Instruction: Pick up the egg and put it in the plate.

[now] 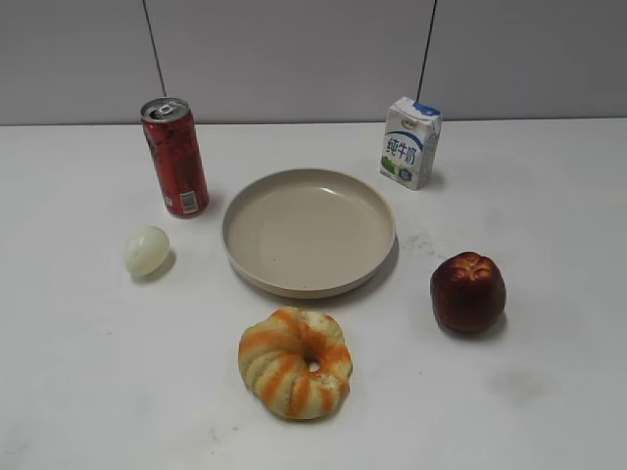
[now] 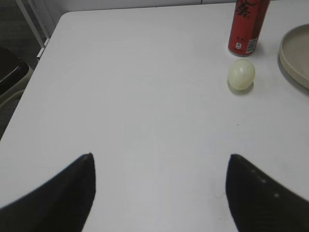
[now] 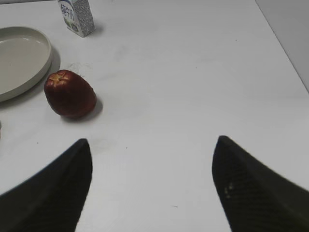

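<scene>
The left pincer (image 2: pixel 159 193) is spread wide and holds nothing. Its two dark fingertips occupy the lower left and lower right corners of the left wrist view, with bare bench (image 2: pixel 145 96) between them. The spread stance suits an approach: the gap is far wider than the egg (image 2: pixel 241 74), so the egg can pass between the tips once the arm advances.

The egg lies in the upper right of the left wrist view, well apart from the pincer and off to its right. It rests directly on the bench, just below the red can (image 2: pixel 247 26) and near the rim of the plate (image 2: pixel 292 55), which enters at the right edge. Judged from this layout, the left arm is the natural one for the pick, and the carry to the plate is short.

The right pincer (image 3: pixel 152 186) is likewise spread and empty, low in the right wrist view. The apple (image 3: pixel 70 94) sits up and left of it, beside the plate rim (image 3: pixel 41 65), with the milk carton (image 3: pixel 76 17) at the top edge. The egg does not appear here.

The exterior view shows neither arm. It alone gives the whole layout: the egg (image 1: pixel 147 250) at centre left, just below the can (image 1: pixel 175 157) and left of the plate (image 1: pixel 245 211); the plate empty; the striped ring-shaped bread (image 1: pixel 295 362) below it; the apple (image 1: pixel 467 291) at right; the carton (image 1: pixel 409 143) at upper right. The task has not yet begun.
</scene>
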Action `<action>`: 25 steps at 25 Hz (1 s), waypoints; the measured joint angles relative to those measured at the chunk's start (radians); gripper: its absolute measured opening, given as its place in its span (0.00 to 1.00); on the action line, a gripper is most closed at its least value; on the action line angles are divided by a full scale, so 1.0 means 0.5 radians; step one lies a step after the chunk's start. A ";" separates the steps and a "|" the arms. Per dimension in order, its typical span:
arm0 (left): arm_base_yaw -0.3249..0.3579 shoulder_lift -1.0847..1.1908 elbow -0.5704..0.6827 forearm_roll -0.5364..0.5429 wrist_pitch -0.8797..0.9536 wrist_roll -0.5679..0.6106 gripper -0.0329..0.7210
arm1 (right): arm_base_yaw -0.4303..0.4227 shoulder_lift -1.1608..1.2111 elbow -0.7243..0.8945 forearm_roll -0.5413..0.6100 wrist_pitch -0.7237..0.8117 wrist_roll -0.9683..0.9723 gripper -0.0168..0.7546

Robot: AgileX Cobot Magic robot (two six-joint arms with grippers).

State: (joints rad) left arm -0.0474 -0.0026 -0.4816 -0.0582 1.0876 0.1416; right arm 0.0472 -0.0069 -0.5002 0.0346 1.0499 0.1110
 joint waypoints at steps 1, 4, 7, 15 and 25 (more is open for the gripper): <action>0.000 0.000 0.000 0.000 0.000 -0.003 0.90 | 0.000 0.000 0.000 0.000 0.000 0.000 0.78; 0.000 0.000 0.002 0.000 0.000 -0.002 0.90 | 0.000 0.000 0.000 0.000 0.000 0.000 0.78; 0.000 0.000 0.002 0.000 0.000 -0.002 0.90 | 0.000 0.000 0.000 0.000 0.000 0.000 0.78; 0.000 0.000 0.002 0.000 0.000 0.000 0.88 | 0.000 0.000 0.000 0.000 0.000 0.000 0.78; 0.000 0.334 -0.055 -0.036 -0.476 -0.002 0.83 | 0.000 0.000 0.000 0.000 0.000 0.000 0.78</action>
State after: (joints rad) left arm -0.0474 0.1645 -0.5090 -0.0760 0.8498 0.1407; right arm 0.0472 -0.0069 -0.5002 0.0346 1.0499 0.1110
